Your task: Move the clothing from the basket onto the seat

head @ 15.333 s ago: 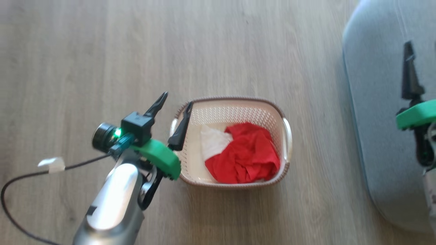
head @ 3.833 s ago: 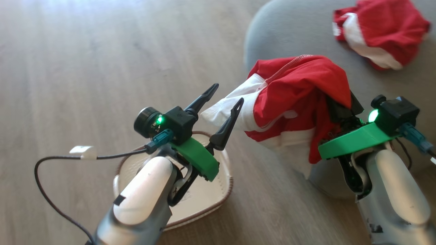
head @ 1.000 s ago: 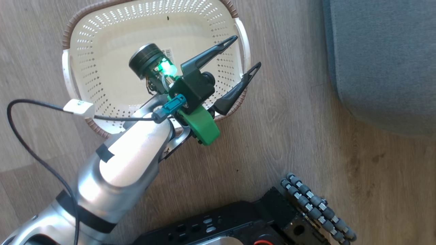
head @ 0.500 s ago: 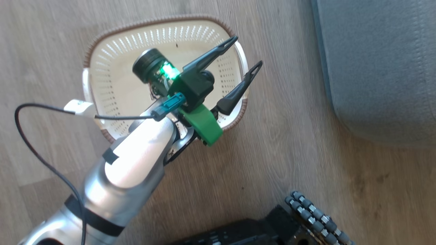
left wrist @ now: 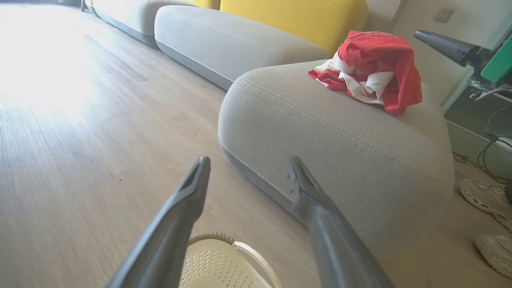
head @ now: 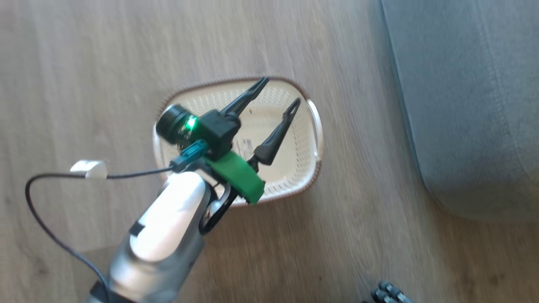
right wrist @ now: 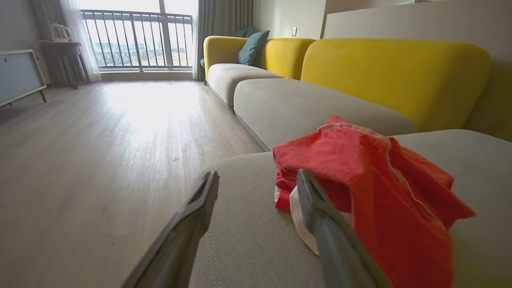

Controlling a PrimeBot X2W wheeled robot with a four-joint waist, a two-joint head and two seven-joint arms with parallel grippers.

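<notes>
Clothing (right wrist: 372,192) now lies by the seat's (right wrist: 240,248) rounded edge, your basket (head: 313,126) emptied. Right gripper (right wrist: 257,175) gapes beside it, left gripper (head: 280,90) over the basket.

Daylight: strong, from window (right wrist: 136,40); glare on floor (left wrist: 44,68), upper left. Head view motion-blurred. Wrist views bowed at edges.

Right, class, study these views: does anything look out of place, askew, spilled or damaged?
Nothing is spilled or damaged. The clothing lies crumpled in a heap on the seat, and the basket stands upright on the floor. Only oddity: pale shoes lying beside the seat.
</notes>
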